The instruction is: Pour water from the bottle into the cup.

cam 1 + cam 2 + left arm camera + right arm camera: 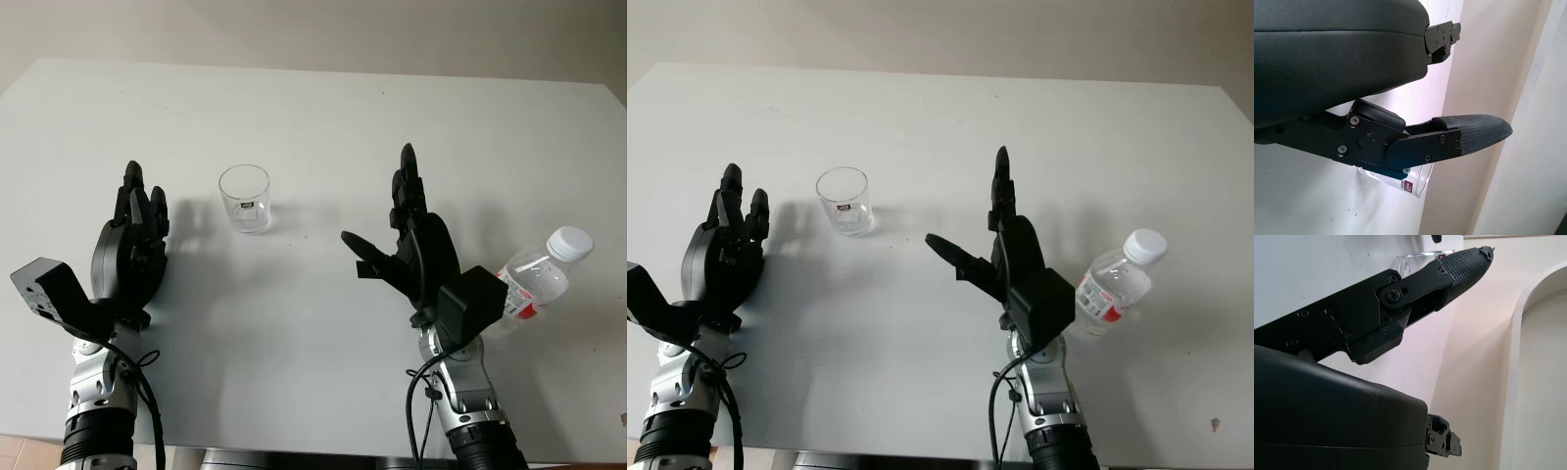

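Clear cup stands between open left hand and open right hand.

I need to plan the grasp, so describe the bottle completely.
The bottle is clear plastic with a white cap and a red-and-white label around its middle. It stands on the white table at the robot's right, cap on, its lower part hidden behind the open right hand. Nothing grips it.
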